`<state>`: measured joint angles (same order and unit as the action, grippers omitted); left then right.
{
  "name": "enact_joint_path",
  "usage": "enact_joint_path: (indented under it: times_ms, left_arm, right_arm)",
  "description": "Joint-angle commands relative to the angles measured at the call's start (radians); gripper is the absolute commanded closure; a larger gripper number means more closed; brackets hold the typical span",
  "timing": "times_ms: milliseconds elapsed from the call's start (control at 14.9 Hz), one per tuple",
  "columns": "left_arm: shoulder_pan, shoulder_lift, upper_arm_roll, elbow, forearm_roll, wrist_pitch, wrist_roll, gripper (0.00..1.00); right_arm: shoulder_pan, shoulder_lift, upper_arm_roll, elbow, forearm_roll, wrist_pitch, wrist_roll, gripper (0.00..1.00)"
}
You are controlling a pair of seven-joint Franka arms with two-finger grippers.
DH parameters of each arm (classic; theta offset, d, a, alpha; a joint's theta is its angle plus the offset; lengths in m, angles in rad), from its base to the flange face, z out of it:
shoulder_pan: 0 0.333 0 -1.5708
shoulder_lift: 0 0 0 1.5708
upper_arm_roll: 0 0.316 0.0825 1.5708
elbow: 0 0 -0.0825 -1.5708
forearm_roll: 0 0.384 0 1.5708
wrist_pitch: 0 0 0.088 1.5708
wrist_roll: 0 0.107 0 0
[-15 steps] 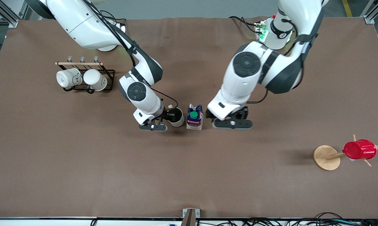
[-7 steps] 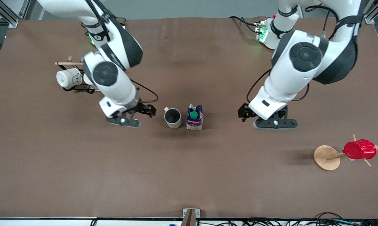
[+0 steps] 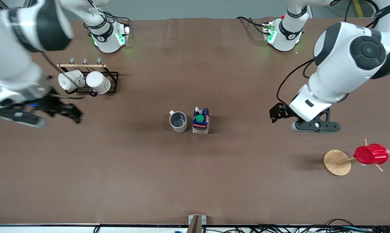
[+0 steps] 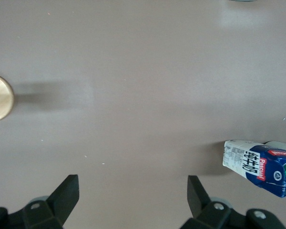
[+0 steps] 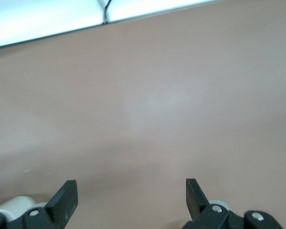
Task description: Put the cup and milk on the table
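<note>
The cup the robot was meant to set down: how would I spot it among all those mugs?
Look to the middle of the brown table, where the milk stands. The cup stands upright beside it, toward the right arm's end. Unlike the two whiter mugs lying in the rack, it stands alone.

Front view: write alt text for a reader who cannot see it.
The cup and the milk stand upright side by side mid-table, released. The right gripper, jaws open, is over the table near a rack of two white mugs; the left gripper, jaws open, is over the other end, near a red cup on a wooden stand.
</note>
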<state>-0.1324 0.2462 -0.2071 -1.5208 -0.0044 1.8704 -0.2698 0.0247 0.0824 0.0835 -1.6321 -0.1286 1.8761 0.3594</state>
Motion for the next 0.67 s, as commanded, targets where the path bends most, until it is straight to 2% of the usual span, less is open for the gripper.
enact_joint_path:
  times_ms: [0,134,335,402,537,604]
  left_arm:
    - [0.023,-0.03,-0.008,-0.019,-0.02,-0.013,0.036,0.0]
    - [0.036,-0.038,-0.006,-0.019,-0.019,-0.013,0.038,0.0]
    - [0.036,-0.038,-0.006,-0.019,-0.019,-0.013,0.038,0.0]
    - [0.036,-0.038,-0.006,-0.019,-0.019,-0.013,0.04,0.0]
    - [0.037,-0.038,-0.006,-0.019,-0.019,-0.013,0.04,0.0]
    - [0.037,-0.038,-0.003,-0.019,-0.019,-0.013,0.044,0.0]
  right_arm:
    - [-0.107,-0.072,-0.019,-0.011,0.016,-0.061,-0.182,0.0]
    - [-0.179,-0.084,-0.042,0.056,0.108,-0.19,-0.319,0.0]
    - [-0.178,-0.084,-0.096,0.155,0.115,-0.331,-0.359,0.0]
    - [-0.145,-0.084,-0.12,0.153,0.112,-0.342,-0.359,0.0]
    - [-0.045,-0.084,-0.21,0.153,0.113,-0.351,-0.349,0.0]
    - [-0.043,-0.084,-0.212,0.155,0.116,-0.35,-0.35,0.0]
